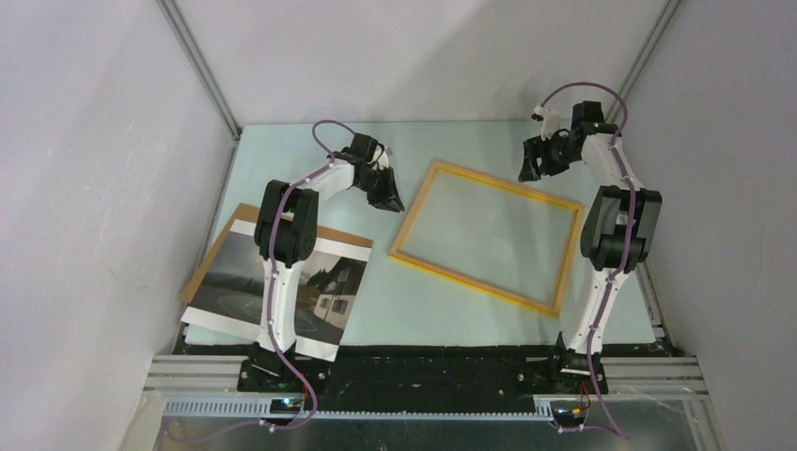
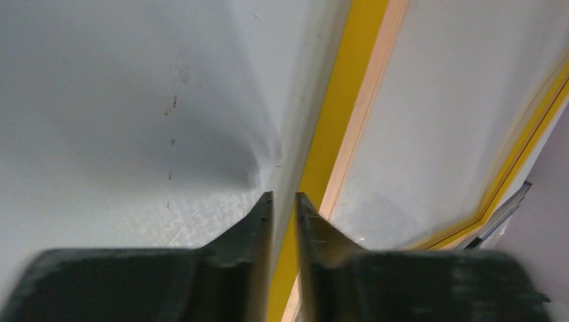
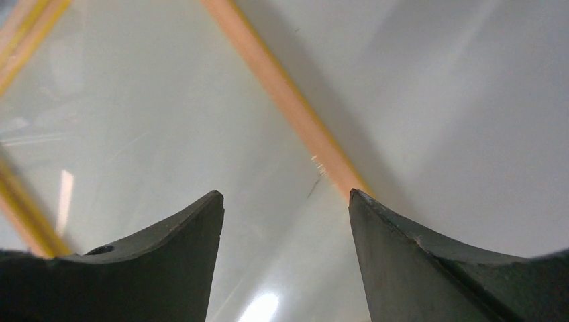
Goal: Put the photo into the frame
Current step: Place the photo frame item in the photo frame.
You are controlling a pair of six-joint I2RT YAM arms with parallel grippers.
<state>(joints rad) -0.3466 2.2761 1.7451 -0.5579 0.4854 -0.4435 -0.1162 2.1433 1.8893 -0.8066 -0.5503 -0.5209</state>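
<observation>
The frame [image 1: 470, 282], thin yellow-orange wood around a clear pane, lies flat and skewed at the table's middle. The photo [image 1: 324, 282], a dark misty landscape with a white house, lies at the near left, and my left arm crosses over it. My left gripper [image 1: 387, 197] hangs just left of the frame's far-left corner. In the left wrist view its gripper [image 2: 284, 196] has only a narrow slit between the jaws and holds nothing, with the frame's yellow edge [image 2: 335, 114] beyond the tips. My right gripper [image 1: 536, 164] hovers open over the frame's far edge [image 3: 282, 87], and the wrist view shows that gripper [image 3: 285, 194] empty.
A plain brown backing board [image 1: 218, 252] lies under the photo, showing along its far-left side. Grey walls close in the pale table [image 1: 310, 169] at the left, back and right. A black strip and metal rails run along the near edge by the arm bases.
</observation>
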